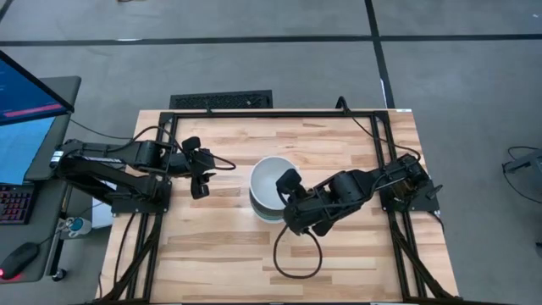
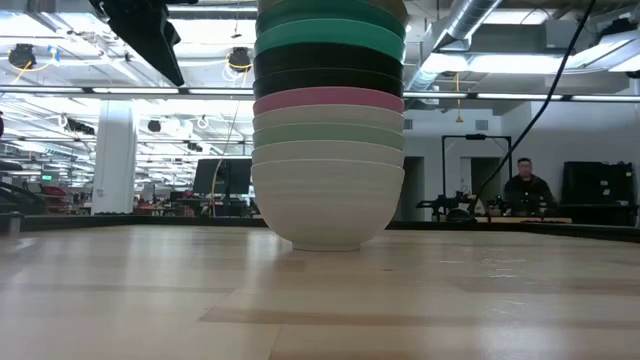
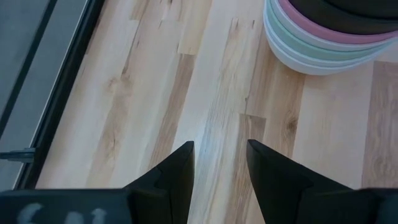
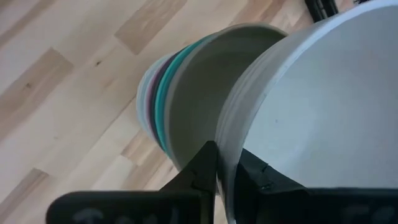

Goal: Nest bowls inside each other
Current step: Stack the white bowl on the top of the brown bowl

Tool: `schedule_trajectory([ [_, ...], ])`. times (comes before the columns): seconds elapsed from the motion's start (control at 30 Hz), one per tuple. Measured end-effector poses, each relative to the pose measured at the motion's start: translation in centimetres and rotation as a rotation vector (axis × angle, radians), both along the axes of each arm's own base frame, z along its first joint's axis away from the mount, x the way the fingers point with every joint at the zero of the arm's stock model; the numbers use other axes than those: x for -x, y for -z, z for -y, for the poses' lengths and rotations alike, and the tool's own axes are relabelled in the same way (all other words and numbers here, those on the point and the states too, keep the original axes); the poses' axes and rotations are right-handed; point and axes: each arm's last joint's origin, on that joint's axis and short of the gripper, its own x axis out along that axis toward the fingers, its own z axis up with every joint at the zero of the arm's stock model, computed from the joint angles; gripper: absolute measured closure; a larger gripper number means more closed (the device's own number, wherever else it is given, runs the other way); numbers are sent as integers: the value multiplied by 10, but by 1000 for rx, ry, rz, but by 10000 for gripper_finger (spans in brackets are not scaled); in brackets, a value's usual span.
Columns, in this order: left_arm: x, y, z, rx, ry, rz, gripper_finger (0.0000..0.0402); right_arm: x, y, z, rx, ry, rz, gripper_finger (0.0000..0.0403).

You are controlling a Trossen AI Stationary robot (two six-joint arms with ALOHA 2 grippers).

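A tall stack of nested bowls point(image 1: 269, 193) point(image 2: 328, 150) stands on its white bottom bowl at mid-table. From the bottom it shows white, sage green, pink, black and teal. Its top runs out of the low view. A white bowl point(image 1: 268, 180) point(image 4: 323, 106) is uppermost, above a grey-green bowl point(image 4: 199, 93). My right gripper point(image 1: 290, 185) point(image 4: 227, 171) is shut on this white bowl at its right side. My left gripper point(image 1: 201, 180) point(image 3: 221, 162) is open above bare wood, left of the stack point(image 3: 329, 37). My right gripper pinches the white bowl's rim point(image 4: 227, 143) on the side toward the table's right. One finger point(image 4: 261, 177) is inside the bowl and one finger point(image 4: 199, 171) is outside. It comes slanting down from the right. The bowl sits tilted over the stack's mouth; whether it rests there I cannot tell.
Black frame rails point(image 1: 254, 113) run along the table's edges. A black cable point(image 1: 296, 258) loops over the near wood by the right arm. A monitor point(image 1: 25, 93) and keyboard stand off the left side. A person point(image 2: 527, 185) sits far behind. Bare wood lies left and near.
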Motion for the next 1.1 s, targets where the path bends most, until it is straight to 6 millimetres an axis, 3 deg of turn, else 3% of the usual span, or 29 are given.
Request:
schedule_trajectory([
  [0.73,0,0,0,0,0,0,262,0,1,2,-39,-11,-24,346],
  [0.9,0,0,0,0,0,0,262,-2,0,1,-64,25,0,313],
  [1.1,0,0,0,-1,0,0,262,-3,0,4,-60,35,6,240],
])
